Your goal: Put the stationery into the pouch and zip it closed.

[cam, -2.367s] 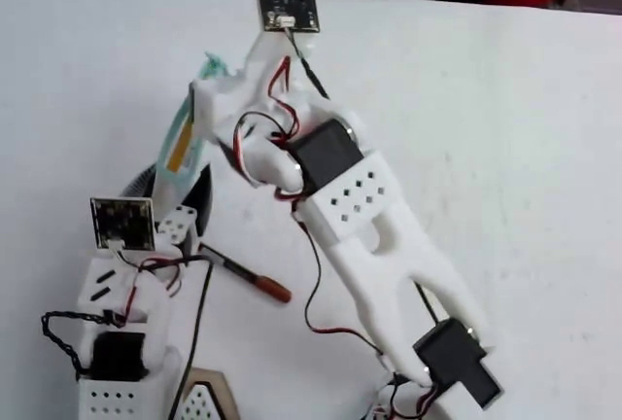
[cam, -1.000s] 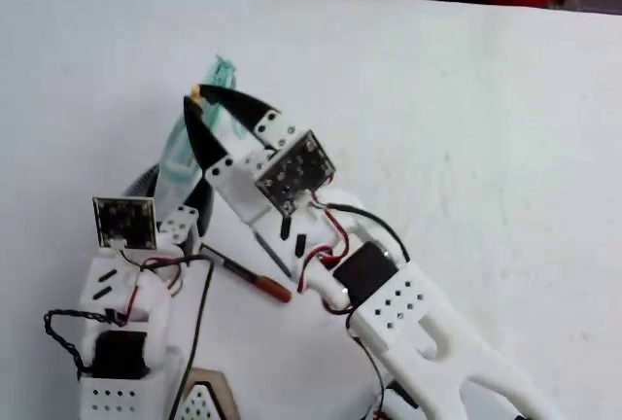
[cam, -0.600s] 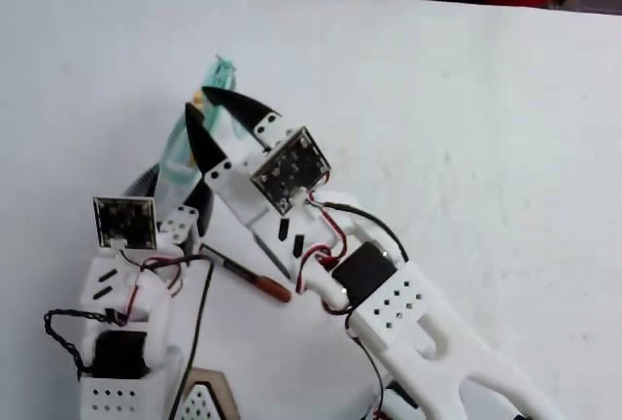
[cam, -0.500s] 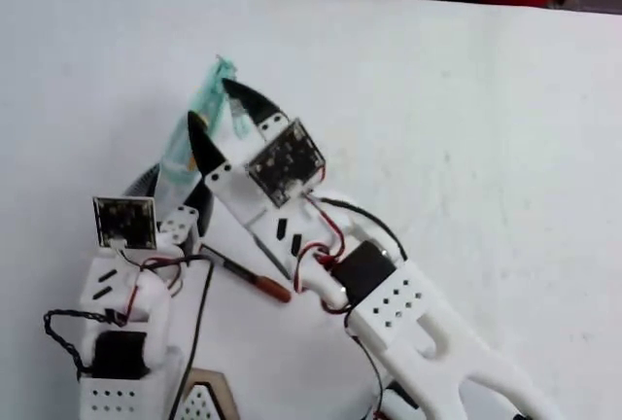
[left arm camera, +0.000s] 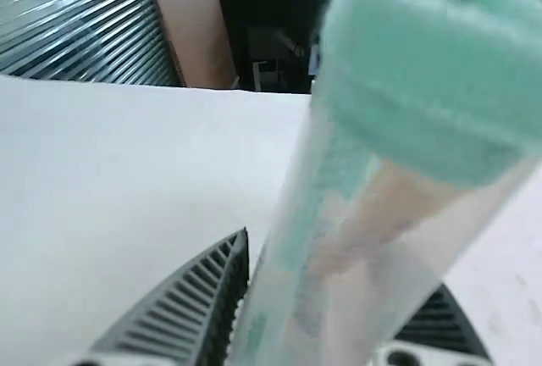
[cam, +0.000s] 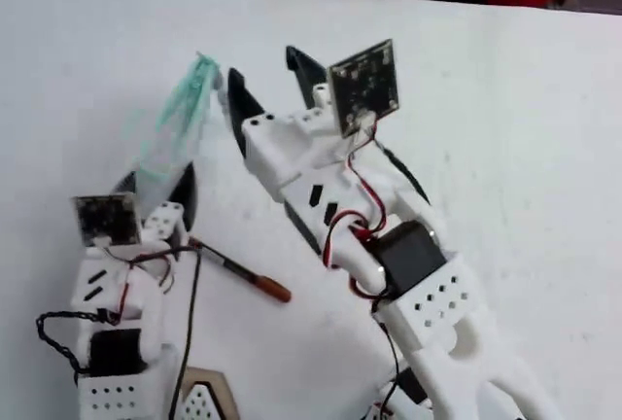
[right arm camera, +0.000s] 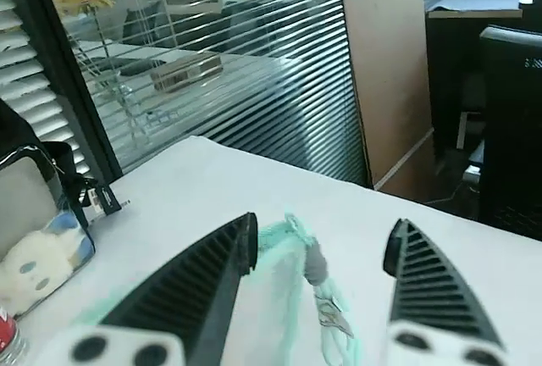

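Note:
The pouch [cam: 173,126] is clear plastic with teal trim and stands tilted off the table, held at its lower end. My left gripper [cam: 160,175] is shut on it; in the left wrist view the pouch [left arm camera: 381,180] rises between the ribbed black fingers [left arm camera: 190,311], with something tan inside it. My right gripper [cam: 262,65] hangs open just right of the pouch's upper end, not touching it. The right wrist view looks between its spread fingers [right arm camera: 199,285] at the teal trim and zipper pull [right arm camera: 315,266]. A black pen with a red cap [cam: 243,274] lies on the table by the left arm.
The white table [cam: 505,119] has free room to the right and far side. A wooden piece [cam: 202,396] sits at the near edge beside the left arm's base. A clear bag with a plush toy [right arm camera: 34,239] stands farther off.
The right arm has drawn back from over the pouch, and its open gripper has now lifted and swung to the right of the pouch's end. The left gripper has tilted the pouch leftward.

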Robot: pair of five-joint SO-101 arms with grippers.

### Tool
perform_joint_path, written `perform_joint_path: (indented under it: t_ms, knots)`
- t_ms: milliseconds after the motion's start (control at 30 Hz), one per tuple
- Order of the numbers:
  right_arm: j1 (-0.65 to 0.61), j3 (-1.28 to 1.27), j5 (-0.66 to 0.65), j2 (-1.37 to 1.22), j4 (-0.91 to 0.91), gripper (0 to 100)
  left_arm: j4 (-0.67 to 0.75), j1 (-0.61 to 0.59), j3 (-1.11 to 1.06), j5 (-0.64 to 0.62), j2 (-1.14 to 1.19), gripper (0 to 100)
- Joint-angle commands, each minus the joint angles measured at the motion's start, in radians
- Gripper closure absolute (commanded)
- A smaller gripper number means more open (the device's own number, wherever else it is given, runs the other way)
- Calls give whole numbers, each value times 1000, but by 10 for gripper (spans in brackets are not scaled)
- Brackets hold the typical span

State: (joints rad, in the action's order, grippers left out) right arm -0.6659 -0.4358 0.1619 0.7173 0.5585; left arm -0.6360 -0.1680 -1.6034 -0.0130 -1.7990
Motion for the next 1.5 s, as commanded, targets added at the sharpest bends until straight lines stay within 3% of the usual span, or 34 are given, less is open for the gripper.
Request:
perform_joint_path:
  t_ms: [0,267,433,533,667,1000,1467]
  knots:
    - [28,52,17,2,71,759,68,-159,15,-181,-19,762]
    - [28,35,9,-125,337,883,63,-154,21,-160,-19,761]
    - [-2,37,-8,-311,440,834,63,-165,18,-163,-19,760]
    - [-58,37,-129,-424,478,780,63,-170,15,-163,-19,762]
    - [-119,35,-203,-552,489,769,69,-163,-9,-158,-21,762]
    - [-173,-49,-236,-717,504,769,71,-163,-12,-155,-21,762]
    - [-171,-180,-281,-648,435,769,72,-162,-12,-155,-21,762]
